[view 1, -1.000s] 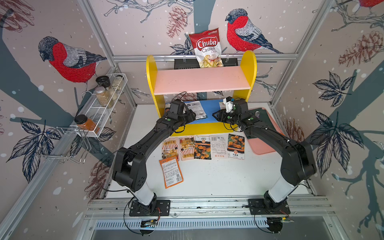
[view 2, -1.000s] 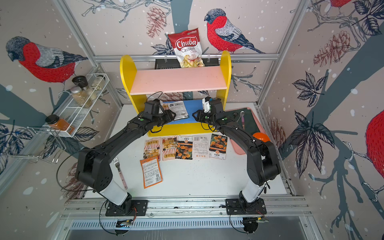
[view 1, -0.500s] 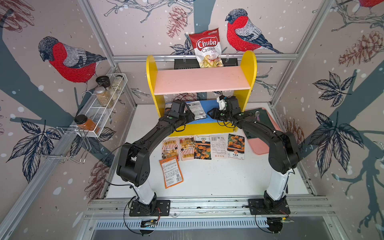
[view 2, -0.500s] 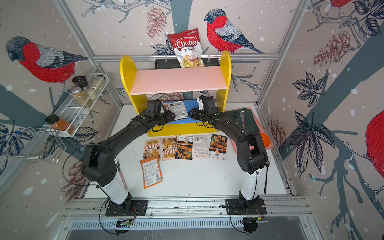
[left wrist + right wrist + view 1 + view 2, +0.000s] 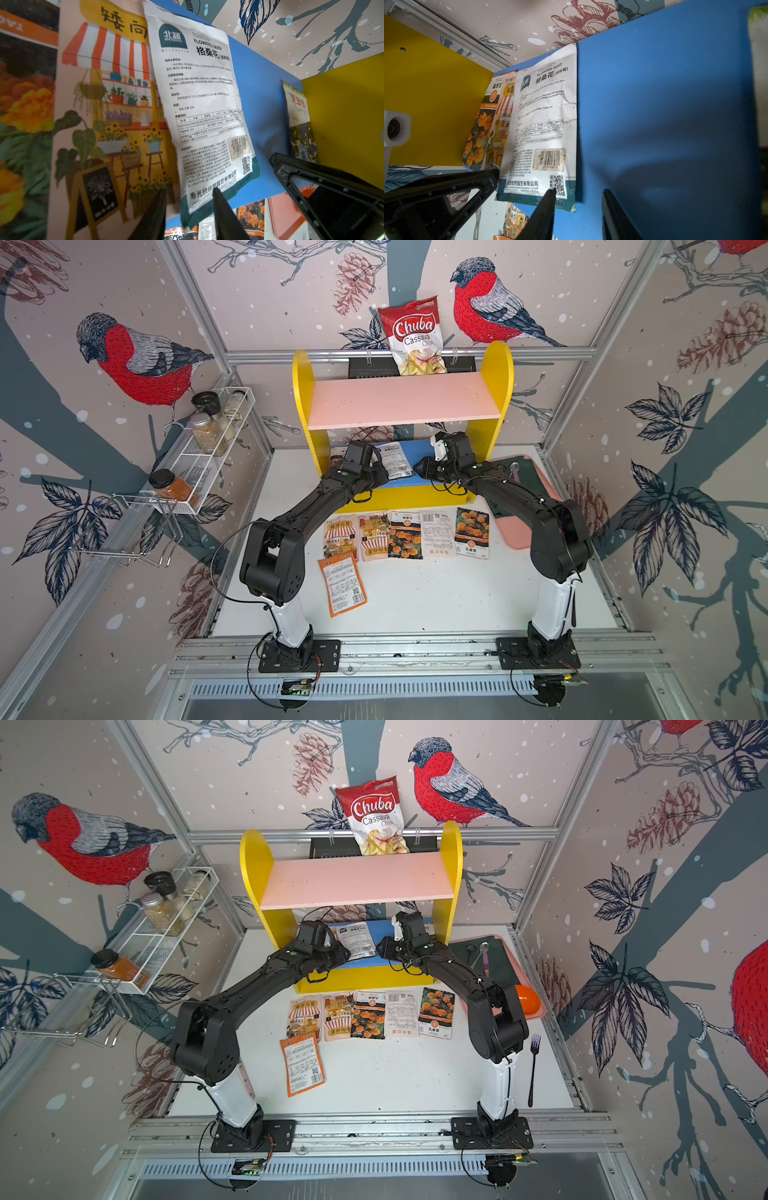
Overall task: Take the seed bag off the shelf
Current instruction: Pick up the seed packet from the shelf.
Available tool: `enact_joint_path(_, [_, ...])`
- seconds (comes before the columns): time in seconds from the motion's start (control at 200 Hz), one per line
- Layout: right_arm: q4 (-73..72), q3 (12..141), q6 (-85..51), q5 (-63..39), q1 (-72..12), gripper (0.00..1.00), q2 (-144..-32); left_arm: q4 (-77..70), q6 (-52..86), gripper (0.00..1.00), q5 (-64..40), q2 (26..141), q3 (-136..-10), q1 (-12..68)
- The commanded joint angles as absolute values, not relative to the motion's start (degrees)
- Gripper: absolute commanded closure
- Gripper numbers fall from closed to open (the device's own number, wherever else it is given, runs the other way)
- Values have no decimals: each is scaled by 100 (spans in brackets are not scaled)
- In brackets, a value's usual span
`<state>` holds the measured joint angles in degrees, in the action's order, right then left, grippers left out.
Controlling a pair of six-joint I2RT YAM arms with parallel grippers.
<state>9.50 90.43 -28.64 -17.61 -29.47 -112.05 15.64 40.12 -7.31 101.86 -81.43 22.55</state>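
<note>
Your left gripper [image 5: 189,189] straddles the edge of seed bag [image 5: 203,108] on shelf [image 5: 259,93], jaws narrow, unclamped; right gripper [image 5: 579,190] is narrow too, at the bag's corner.

In both top views the gap under the pink board [image 5: 405,402] of the shelf [image 5: 301,406] is low, and yellow sides shut it left and right, so the only way in is the front. The left arm [image 5: 332,489] and right arm [image 5: 498,485] fill much of it. In the right wrist view the blue board [image 5: 675,104] is bare just right of centre; seed bags [image 5: 544,116] cover its left.
</note>
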Motion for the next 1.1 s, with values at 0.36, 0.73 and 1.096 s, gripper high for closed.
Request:
enact_joint_path(0.36, [881,9035,-2916,-2074,-2997,60,-11309,1506,3975,78,-716,10274,-8223,2243])
enact_joint_path(0.73, [881,9007,-2995,-2162,-3033,60,-11386,1494,4024,100,-778,10262,-8234,2232])
enact_joint_path(1.096, [807,9044,-3098,-2343,-3036,61,-11517,1451,4043,100,-873,10275,-8215,2206])
